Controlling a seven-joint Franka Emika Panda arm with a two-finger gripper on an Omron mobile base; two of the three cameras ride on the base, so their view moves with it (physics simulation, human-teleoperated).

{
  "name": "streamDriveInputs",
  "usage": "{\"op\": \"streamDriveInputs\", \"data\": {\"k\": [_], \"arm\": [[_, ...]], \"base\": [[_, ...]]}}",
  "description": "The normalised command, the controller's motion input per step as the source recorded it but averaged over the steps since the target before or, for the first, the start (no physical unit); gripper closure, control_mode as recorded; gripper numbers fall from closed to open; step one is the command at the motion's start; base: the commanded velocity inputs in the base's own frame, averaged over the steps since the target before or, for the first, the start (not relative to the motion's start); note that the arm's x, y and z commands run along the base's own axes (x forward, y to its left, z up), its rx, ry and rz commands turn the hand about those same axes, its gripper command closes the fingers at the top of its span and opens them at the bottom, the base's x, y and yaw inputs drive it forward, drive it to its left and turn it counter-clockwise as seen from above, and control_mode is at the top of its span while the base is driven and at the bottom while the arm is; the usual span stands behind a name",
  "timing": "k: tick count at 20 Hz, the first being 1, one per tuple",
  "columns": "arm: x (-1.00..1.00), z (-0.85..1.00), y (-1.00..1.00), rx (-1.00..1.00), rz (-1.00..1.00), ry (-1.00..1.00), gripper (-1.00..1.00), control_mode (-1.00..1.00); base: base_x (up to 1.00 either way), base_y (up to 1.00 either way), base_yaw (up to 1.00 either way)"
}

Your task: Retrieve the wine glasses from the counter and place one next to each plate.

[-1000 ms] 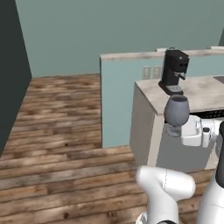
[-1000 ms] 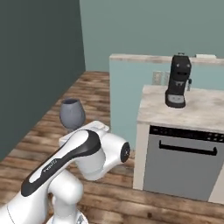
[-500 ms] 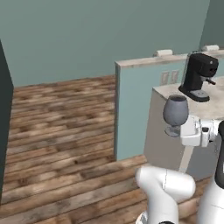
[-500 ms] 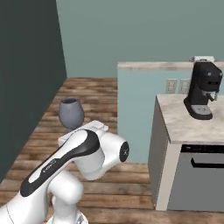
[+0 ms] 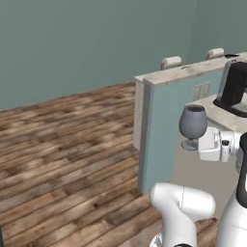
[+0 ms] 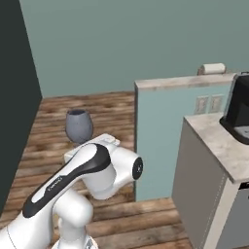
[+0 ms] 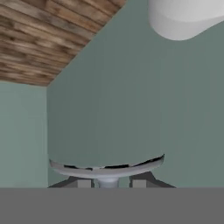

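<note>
The gripper (image 5: 195, 145) is clamped on the short stem of a wine glass (image 5: 193, 122), which stands upright in the hand, clear of any surface, its round foot hanging free in front of the white hand body. In the hand view the two dark finger tips sit either side of the stem (image 7: 107, 181), with the foot spreading as a thin pale disc above them. The bowl is grey-blue and translucent; nothing can be seen inside it. In the right base view the same glass (image 6: 79, 126) rides above the white arm's upper link, in front of the wood-plank floor (image 6: 97, 112). To the robot's right stands a teal half-wall (image 5: 166, 130) capped with a beige marbled top (image 5: 183, 73), with a pair of pale wall outlets (image 5: 201, 90) on its face. In front of it and lower is a marbled stone counter (image 6: 219, 143), and on it a black coffee machine (image 5: 235, 87) sits upright, near the wall; whether anything is in its tray cannot be told. Two pale rounded shapes (image 5: 171, 61) show over the cap of the half-wall, too partial to name. A plain teal wall (image 5: 96, 43) closes the room behind.
</note>
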Motion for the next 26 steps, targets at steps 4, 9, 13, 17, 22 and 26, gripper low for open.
{"op": "streamDriveInputs", "data": {"k": [4,9,13,17,22,26], "arm": [[0.0,0.0,0.0,0.0,0.0,0.0,1.0,1.0],[0.0,0.0,0.0,0.0,0.0,0.0,1.0,1.0],[0.0,0.0,0.0,0.0,0.0,0.0,1.0,1.0],[0.0,0.0,0.0,0.0,0.0,0.0,1.0,1.0],[0.0,0.0,0.0,0.0,0.0,0.0,1.0,1.0],[0.0,0.0,0.0,0.0,0.0,0.0,1.0,1.0]], "base": [[0.58,1.0,-0.42],[0.5,1.0,-0.41],[0.38,1.0,-0.38],[0.41,1.0,-0.4],[0.46,1.0,-0.4],[0.52,1.0,-0.41]]}}
